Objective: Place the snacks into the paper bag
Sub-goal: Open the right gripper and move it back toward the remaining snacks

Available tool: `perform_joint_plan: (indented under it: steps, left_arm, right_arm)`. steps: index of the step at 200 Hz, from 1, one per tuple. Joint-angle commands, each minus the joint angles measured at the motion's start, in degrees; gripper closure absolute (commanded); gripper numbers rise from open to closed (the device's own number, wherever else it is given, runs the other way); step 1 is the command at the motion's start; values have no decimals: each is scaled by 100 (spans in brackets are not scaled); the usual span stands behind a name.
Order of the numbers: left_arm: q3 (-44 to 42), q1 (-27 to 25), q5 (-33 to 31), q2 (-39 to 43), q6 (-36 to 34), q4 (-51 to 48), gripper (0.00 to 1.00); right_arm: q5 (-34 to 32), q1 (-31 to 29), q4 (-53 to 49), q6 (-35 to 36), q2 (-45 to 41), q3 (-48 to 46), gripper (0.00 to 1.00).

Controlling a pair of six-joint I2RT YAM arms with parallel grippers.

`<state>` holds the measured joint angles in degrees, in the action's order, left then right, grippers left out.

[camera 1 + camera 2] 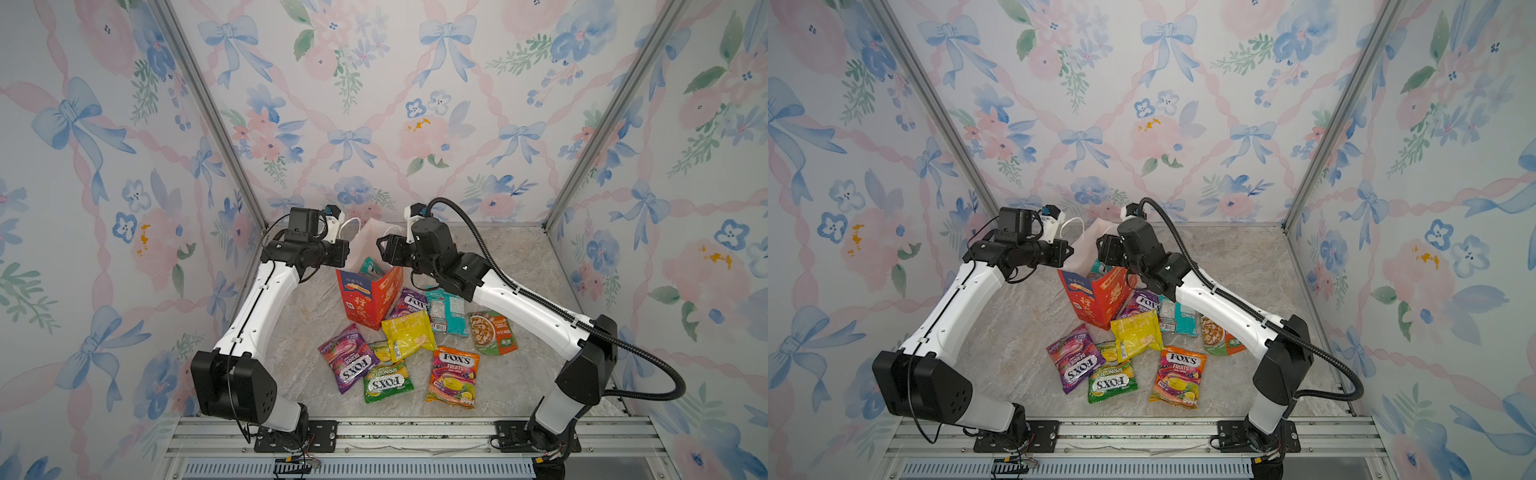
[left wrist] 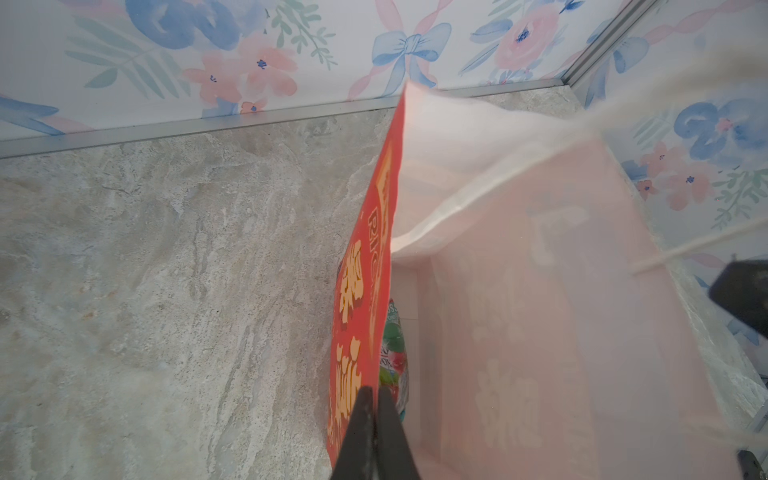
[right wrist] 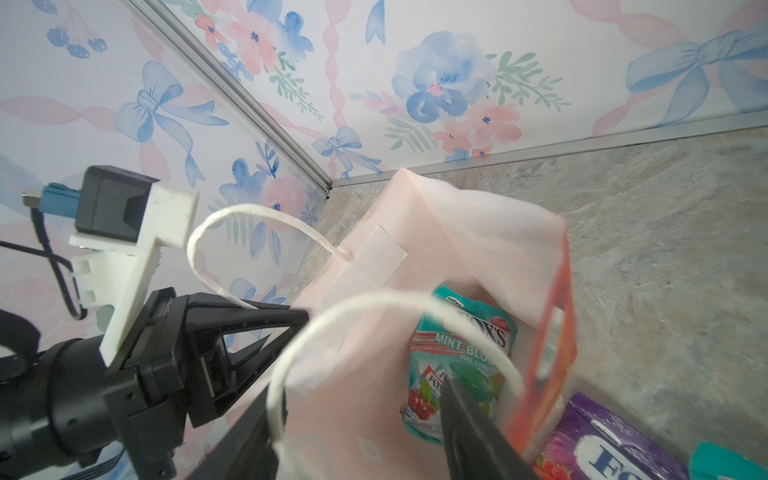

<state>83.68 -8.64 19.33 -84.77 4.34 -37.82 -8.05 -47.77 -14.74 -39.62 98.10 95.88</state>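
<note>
- Pinching the paper bag rim, the left gripper was clamped tight.
- Right gripper hung over it, jaws apart.
- One mint packet lay inside; at least seven snacks lay lower centre.

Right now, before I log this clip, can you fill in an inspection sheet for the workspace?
Surface: grey marble-look table.
Job's things: paper bag upright, mint packet inside; about eight loose packets beside it.
Clutter: nothing seen.
Grippers: left gripper shut on the bag's edge; right gripper open above the bag's mouth.
Cables: black hose along right arm; thin cable on left arm.
Surroundings: floral walls on three sides.
</note>
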Motion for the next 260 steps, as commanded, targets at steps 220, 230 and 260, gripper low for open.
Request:
perform_joint_plan:
  steps: [220, 230, 260]
  left_arm:
    - [-111, 3, -105, 97, 102, -174, 100]
    - [-110, 8, -105, 99, 107, -175, 100]
    - [-116, 9, -88, 110, 129, -181, 100]
  right_arm:
    - [-349, 270, -2674, -1701, -4648, -5414, 2]
    - [-289, 274, -2796, -1842, -4901, -5674, 1]
    - [91, 280, -2964, -2372, -5632, -6426, 4]
